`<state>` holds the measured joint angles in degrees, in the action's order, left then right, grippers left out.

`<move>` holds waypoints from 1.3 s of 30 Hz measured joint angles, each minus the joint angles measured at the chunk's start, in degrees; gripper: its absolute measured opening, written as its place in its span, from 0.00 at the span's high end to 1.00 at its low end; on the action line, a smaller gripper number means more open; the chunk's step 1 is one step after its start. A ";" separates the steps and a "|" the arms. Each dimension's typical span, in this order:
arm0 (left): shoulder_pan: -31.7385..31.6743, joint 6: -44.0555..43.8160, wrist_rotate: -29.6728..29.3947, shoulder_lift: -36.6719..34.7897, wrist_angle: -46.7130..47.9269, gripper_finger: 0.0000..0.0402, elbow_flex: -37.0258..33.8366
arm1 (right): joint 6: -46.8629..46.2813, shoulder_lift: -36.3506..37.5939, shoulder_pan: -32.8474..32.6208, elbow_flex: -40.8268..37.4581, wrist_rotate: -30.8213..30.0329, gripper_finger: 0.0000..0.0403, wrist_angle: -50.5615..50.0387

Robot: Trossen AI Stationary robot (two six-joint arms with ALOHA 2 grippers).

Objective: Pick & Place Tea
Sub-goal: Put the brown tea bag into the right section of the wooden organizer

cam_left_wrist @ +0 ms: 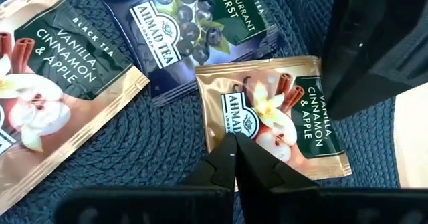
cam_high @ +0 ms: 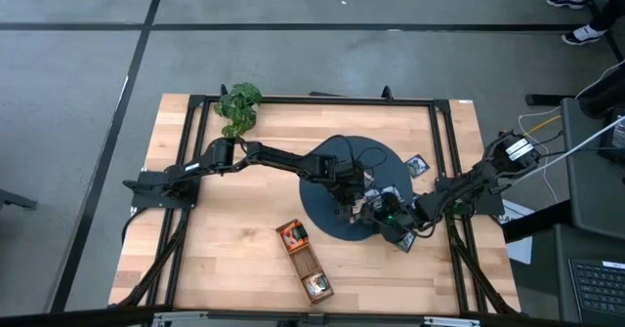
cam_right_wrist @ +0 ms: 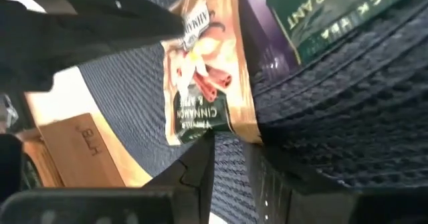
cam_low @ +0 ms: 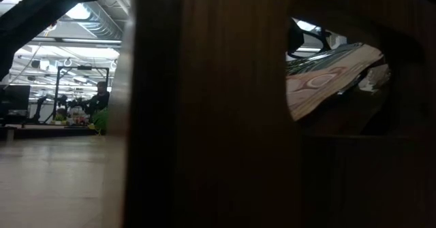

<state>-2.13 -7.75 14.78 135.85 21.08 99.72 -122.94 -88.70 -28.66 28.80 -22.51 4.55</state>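
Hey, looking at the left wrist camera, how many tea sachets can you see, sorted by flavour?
Vanilla sachets: 2
Blackcurrant sachet: 1
Total: 3, all lying on the dark mat

left gripper (cam_left_wrist: pixel 235 147) — fingers pressed together, arm reaching to centre | right gripper (cam_right_wrist: pixel 231 150) — fingers partly apart, angled inward

Two dark, jointed arms (cam_high: pixel 278 157) with black cables and wedge-shaped black fingers (cam_left_wrist: pixel 217 167).
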 joint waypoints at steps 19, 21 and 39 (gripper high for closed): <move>-0.66 0.00 1.09 -0.17 4.24 0.99 0.15 | 1.65 2.57 0.02 -0.15 -1.29 0.78 -3.86; -0.66 -0.01 1.01 -0.18 4.24 0.99 0.15 | 1.62 2.57 0.02 -0.15 -2.76 0.78 -3.88; -0.76 -2.01 0.51 -0.55 4.70 0.99 0.15 | 0.18 2.61 0.06 -0.15 -5.01 0.81 -5.98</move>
<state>-2.89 -9.76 15.29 135.31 25.78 99.88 -122.76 -86.08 -28.60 28.64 -27.53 -1.43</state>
